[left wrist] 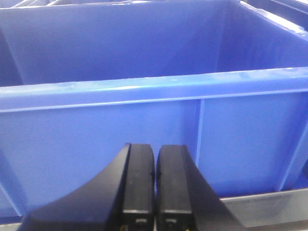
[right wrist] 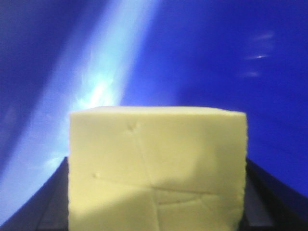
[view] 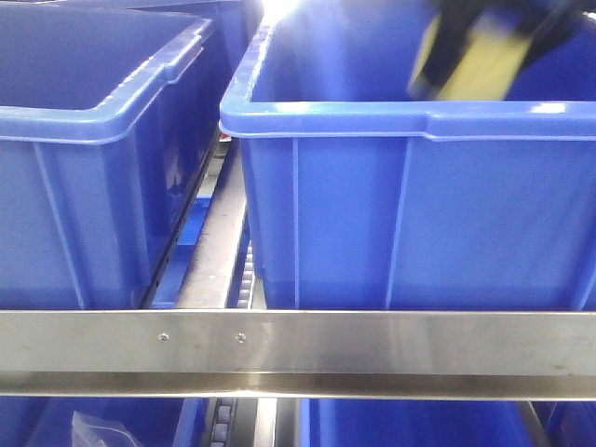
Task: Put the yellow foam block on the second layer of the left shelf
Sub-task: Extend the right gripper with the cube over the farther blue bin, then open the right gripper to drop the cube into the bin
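Observation:
The yellow foam block (right wrist: 156,168) fills the right wrist view, held between my right gripper's black fingers (right wrist: 48,202), with a blue bin wall behind it. In the front view the block (view: 480,65) shows blurred at the top right, above the inside of the right blue bin (view: 410,214), with my right gripper (view: 470,37) shut on it. The shelf's steel front rail (view: 372,340) with two small screws runs below the bins. My left gripper (left wrist: 155,192) is shut and empty, facing a blue bin's front wall (left wrist: 144,130).
A second blue bin (view: 84,158) stands on the left of the tier, with roller tracks (view: 219,261) between the two bins. More blue bins show below the rail (view: 419,424).

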